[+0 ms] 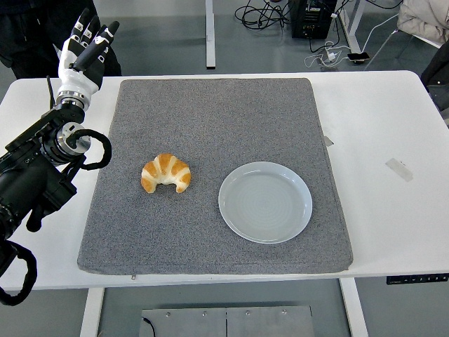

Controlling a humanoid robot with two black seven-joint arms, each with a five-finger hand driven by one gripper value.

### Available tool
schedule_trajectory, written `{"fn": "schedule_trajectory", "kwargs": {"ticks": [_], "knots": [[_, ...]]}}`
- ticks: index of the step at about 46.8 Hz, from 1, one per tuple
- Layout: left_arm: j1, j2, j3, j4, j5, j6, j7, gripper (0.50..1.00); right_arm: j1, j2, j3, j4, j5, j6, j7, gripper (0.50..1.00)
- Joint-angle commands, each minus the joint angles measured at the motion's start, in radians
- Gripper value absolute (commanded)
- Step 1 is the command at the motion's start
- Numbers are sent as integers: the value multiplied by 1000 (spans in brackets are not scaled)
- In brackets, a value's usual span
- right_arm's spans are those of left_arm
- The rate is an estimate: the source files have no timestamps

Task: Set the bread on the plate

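Left hand (85,43) hovers open, fingers straight, over the table's far-left corner; the bread (166,173) lies on the grey mat (210,112), nearer and to its right, just left of the empty plate (265,202) — left arm's call

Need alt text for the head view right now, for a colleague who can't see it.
A croissant lies on a grey mat left of an empty pale plate, apart from it. The left robot hand is raised at the table's far-left, fingers extended, holding nothing; no right arm shows.
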Motion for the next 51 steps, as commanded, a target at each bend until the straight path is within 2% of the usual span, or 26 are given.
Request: {"fn": "schedule_trajectory", "kwargs": {"ticks": [1, 51], "knots": [[-1, -1, 0, 0, 0, 1, 0, 972, 0, 0, 0, 0, 0, 0, 0, 1000], [-5, 2, 3, -14, 2, -8, 7, 974, 0, 0, 0, 0, 0, 0, 0, 1000]]}}
